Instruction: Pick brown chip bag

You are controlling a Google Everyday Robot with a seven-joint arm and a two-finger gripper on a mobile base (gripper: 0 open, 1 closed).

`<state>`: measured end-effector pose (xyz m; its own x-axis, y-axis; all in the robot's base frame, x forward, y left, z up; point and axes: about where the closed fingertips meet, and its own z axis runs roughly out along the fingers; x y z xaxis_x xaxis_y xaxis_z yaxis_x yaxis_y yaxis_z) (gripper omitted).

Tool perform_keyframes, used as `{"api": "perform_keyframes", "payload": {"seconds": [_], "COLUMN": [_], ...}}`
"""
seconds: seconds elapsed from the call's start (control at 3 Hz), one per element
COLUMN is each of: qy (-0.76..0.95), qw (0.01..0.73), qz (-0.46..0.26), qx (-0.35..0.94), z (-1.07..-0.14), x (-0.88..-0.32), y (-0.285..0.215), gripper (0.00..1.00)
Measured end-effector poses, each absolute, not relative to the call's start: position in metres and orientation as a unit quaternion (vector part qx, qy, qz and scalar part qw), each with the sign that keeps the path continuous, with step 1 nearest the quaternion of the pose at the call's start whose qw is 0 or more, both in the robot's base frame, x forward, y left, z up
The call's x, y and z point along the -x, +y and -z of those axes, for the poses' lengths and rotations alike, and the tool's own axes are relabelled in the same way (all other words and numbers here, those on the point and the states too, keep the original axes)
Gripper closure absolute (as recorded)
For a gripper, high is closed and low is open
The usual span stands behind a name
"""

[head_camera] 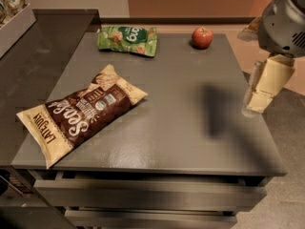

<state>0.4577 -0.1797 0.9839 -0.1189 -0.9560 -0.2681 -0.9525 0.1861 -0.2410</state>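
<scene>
The brown chip bag [83, 112] lies flat on the left side of the grey table [190, 128]. It has a dark brown middle with white script and tan ends printed "LATE JULY", and it runs diagonally from the near left corner toward the middle. My gripper [263, 87] hangs in the air over the table's right edge, pointing down, far to the right of the bag and holding nothing. Its shadow falls on the table top to its left.
A green snack bag [127, 40] lies at the table's far edge. A red apple [202, 37] stands at the far right. A darker counter [33, 61] adjoins the table on the left, with a white bin [14, 27] at its back. Drawers [147, 194] sit below the front edge.
</scene>
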Motion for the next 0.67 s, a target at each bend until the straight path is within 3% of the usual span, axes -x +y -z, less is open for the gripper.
{"api": "perform_keyframes", "payload": {"seconds": [0.67], "qy": [0.679], "qw": [0.215], "qz": [-0.004], "qx": [0.702], "z": [-0.967], "x": [-0.494], "y": [-0.100], "gripper": [0.00]}}
